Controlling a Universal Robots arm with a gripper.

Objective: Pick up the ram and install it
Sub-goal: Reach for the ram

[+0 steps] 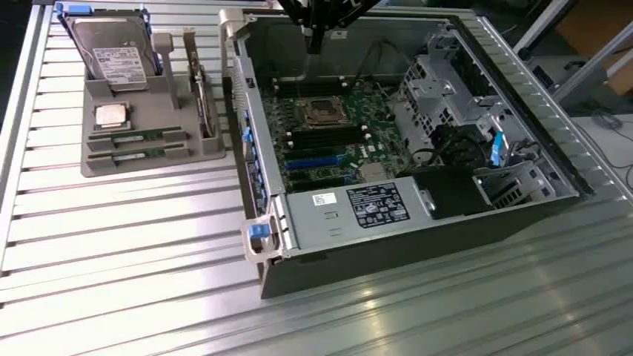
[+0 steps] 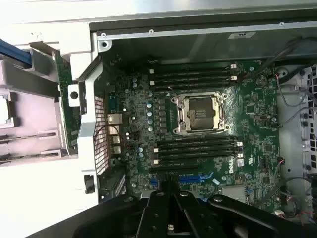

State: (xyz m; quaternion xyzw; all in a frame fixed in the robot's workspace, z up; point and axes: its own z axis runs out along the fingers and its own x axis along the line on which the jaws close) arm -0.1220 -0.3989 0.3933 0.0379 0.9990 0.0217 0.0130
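Barely started: black gripper point(image 1: 314, 46), jaws together and empty, hangs over the open dark-grey computer case point(image 1: 396, 256), while the long thin green ram stick point(image 1: 133, 136) and its twin point(image 1: 138, 153) lie untouched in the grey plastic holder point(image 1: 99, 167) at the exterior view's left, black motherboard memory slots point(image 2: 195, 148) bare.
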